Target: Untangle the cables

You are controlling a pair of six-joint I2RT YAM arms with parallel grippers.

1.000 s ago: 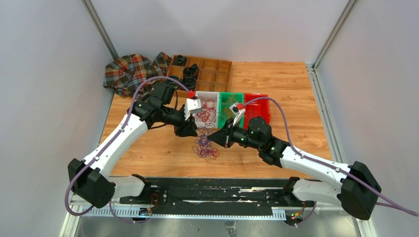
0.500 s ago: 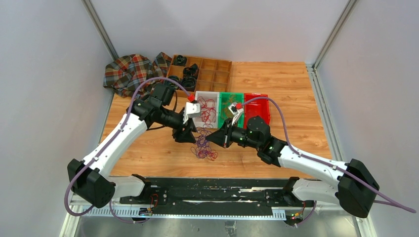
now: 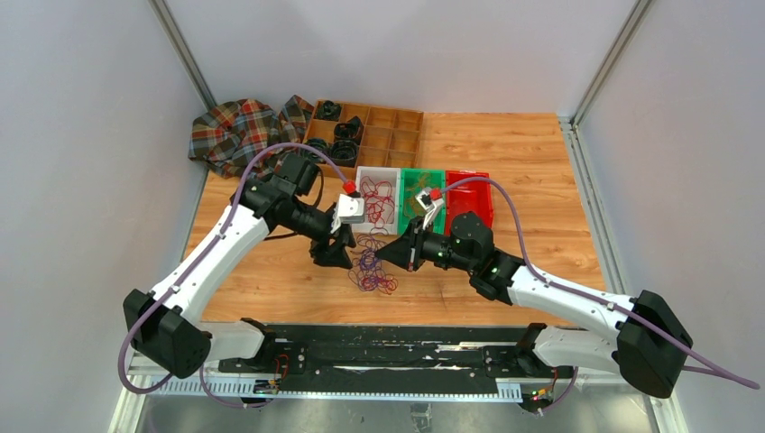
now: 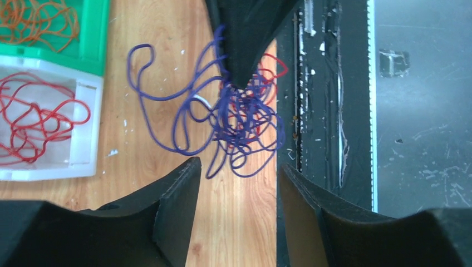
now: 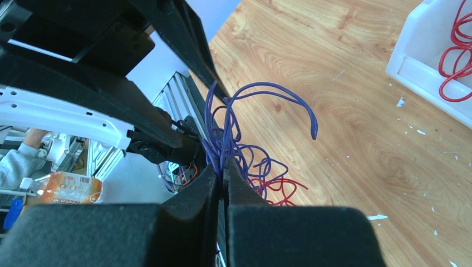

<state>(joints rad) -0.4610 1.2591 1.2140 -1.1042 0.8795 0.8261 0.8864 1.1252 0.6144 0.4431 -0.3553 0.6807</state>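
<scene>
1. Cables [image 3: 372, 268], mostly purple with a little red mixed in, hang in a loose tangle from the right gripper, above the table [image 3: 505, 153], just in front of the white bin [image 3: 379, 170].
2. The right gripper [image 5: 224, 173] has its fingers pressed together, pinching a few purple strands at the tangle's edge; other loops curl up past its tip.
3. The left gripper [image 4: 236, 172] faces it from the other side of the tangle, jaws spread wide and holding nothing. One purple loop ends right at the gap between them.
4. Red loops [image 4: 33, 119] lie in the white bin, and orange loops [image 4: 39, 22] in the green bin [image 3: 422, 171] next to it.
5. A red bin [image 3: 478, 194] stands beside the green one.
</scene>
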